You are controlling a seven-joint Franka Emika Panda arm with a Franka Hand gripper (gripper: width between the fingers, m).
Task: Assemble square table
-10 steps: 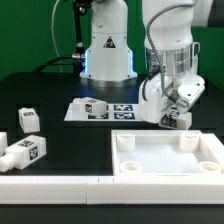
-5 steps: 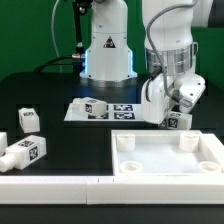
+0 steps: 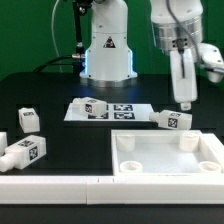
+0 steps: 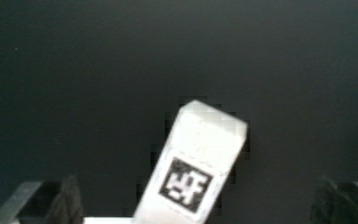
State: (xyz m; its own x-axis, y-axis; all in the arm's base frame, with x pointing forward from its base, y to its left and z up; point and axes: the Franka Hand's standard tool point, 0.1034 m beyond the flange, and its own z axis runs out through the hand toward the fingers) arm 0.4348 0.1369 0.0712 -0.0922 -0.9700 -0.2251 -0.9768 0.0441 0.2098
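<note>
- Exterior view: the gripper (image 3: 185, 100) hangs in the upper right of the frame, fingers pointing down, clear of every part; its spread is hard to read from this angle.
- Exterior view: the square panel (image 3: 165, 160) lies in the lower right, sockets up, no leg fitted; a loose leg (image 3: 172, 120) lies on its side just beyond the panel's far rim, below the gripper; a second leg (image 3: 94, 106) rests on the marker board (image 3: 125, 110) at centre; a third leg (image 3: 28, 120) and a fourth leg (image 3: 27, 151) lie at the left edge.
- Wrist view: the fingers (image 4: 43, 200) stand spread wide with nothing pinched; the loose leg lies tilted on the dark table beneath the gap, its tag (image 4: 188, 185) facing the camera.
- Handling, as a judgement: the leg looks light, rigid and smooth, so it may roll or slip; take hold across its flat tagged sides at mid-body; the panel looks stiff and is best left flat.
</note>
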